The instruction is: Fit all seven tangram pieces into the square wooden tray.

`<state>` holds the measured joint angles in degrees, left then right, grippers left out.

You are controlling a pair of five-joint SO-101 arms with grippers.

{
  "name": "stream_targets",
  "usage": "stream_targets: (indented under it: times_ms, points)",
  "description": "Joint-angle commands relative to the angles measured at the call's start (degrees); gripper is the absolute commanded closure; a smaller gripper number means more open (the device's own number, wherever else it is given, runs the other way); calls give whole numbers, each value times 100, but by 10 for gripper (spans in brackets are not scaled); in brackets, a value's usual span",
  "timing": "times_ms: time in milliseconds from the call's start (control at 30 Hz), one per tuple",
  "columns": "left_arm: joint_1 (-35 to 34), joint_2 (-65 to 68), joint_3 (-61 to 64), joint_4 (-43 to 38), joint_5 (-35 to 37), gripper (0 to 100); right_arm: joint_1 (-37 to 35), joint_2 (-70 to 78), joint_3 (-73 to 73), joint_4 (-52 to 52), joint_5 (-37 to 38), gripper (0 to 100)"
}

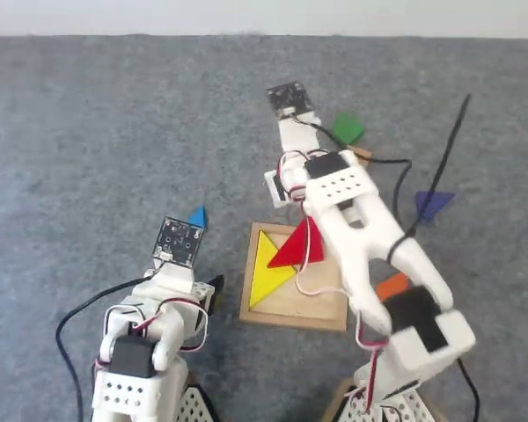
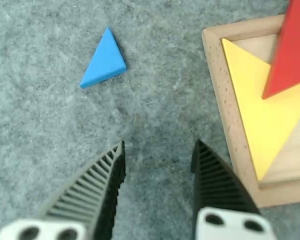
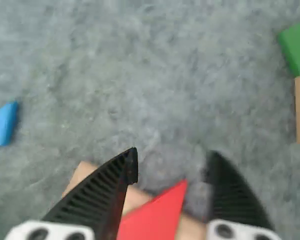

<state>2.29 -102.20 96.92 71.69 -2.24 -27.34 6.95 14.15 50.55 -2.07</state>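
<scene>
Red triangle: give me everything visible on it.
The red triangle is a flat, solid-red piece; its material is unclear. It rests tilted on the yellow triangle and the wooden tray, one corner pointing forward. From above it overlaps the yellow triangle lying in the tray.

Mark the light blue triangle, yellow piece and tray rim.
light blue triangle (image 2: 105, 60), left wrist view, centre of face.
yellow piece (image 2: 275, 125), left wrist view, bare middle.
tray (image 2: 229, 100), left wrist view, side rim.
</scene>
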Motion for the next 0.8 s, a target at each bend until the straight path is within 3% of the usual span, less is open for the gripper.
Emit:
stream_targets:
  times_ms: [0,767]
  points:
    - [26,-44,-40,-26,-9,793,31,233,-97,-435,571,976]
    - [26,-44,-40,-26,-9,793,180,295,343,-75,633,976]
